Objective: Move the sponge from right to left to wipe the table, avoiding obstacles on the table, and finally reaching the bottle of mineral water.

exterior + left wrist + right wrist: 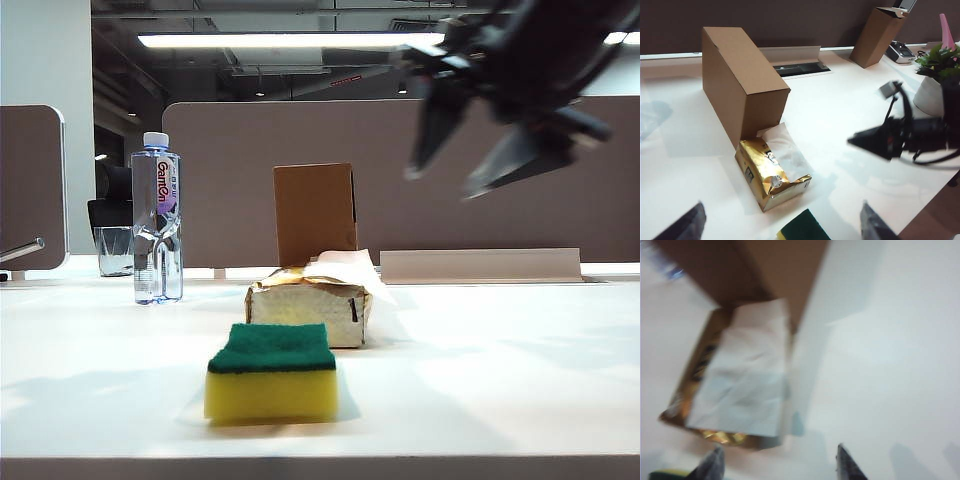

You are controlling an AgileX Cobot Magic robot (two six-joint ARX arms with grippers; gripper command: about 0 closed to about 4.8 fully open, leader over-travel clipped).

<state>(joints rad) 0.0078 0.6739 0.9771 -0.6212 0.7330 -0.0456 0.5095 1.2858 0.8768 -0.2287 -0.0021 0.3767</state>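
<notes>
R gripper [495, 165], jaws apart & empty, hangs high above-right of sponge [272, 372], nearer than open, empty L gripper [780, 222]; sponge's long axis runs L-R.

The right gripper [445, 185] is black, with two long tapering fingers ending in pale grey tips, joined to a bulky dark wrist body. Thin black cables loop beneath it, and a small grey block sits on top. The left gripper [780, 222] shows only two dark grey, wedge-shaped fingertips [687, 225].
</notes>
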